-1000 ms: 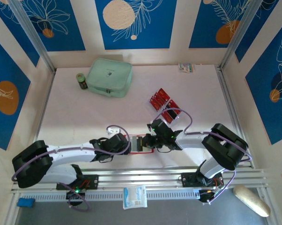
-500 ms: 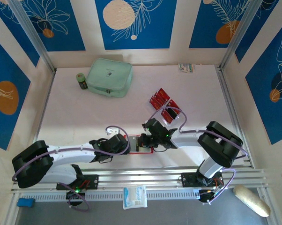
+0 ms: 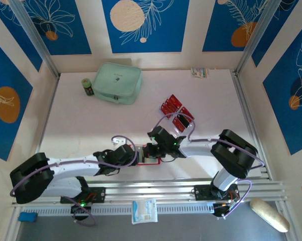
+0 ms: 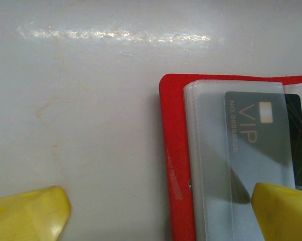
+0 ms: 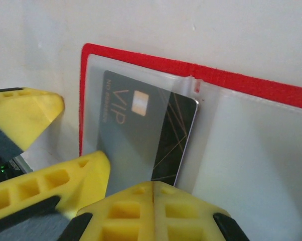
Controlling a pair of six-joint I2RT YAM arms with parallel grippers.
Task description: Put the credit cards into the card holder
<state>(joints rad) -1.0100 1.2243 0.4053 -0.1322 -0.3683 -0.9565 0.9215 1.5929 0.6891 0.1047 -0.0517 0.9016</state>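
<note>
Along the left wall [image 3: 10, 95], blue panels carry white leaf lines and an orange disc behind a slanted metal post. On the white table [image 3: 91, 120], far left, a small green jar [image 3: 87, 86] stands just beside a mint-green zip case [image 3: 117, 83]. Nearer, the left claw [image 3: 136, 155] is spread wide and grips nothing. The left wrist view shows one of its yellow fingertips [image 4: 281, 211] over the clear sleeve.

The card holder [image 3: 148, 153] lies open at the near centre, red-edged, with a dark VIP card [image 5: 136, 130] partly inside a sleeve. The right claw [image 3: 151, 149] is closed tight, its tips meeting at that card's near edge. Whether they pinch it I cannot tell.

Further right and farther off, the red credit cards [image 3: 176, 111] lie fanned on the table. A small packet [image 3: 199, 72] sits at the far right edge.
</note>
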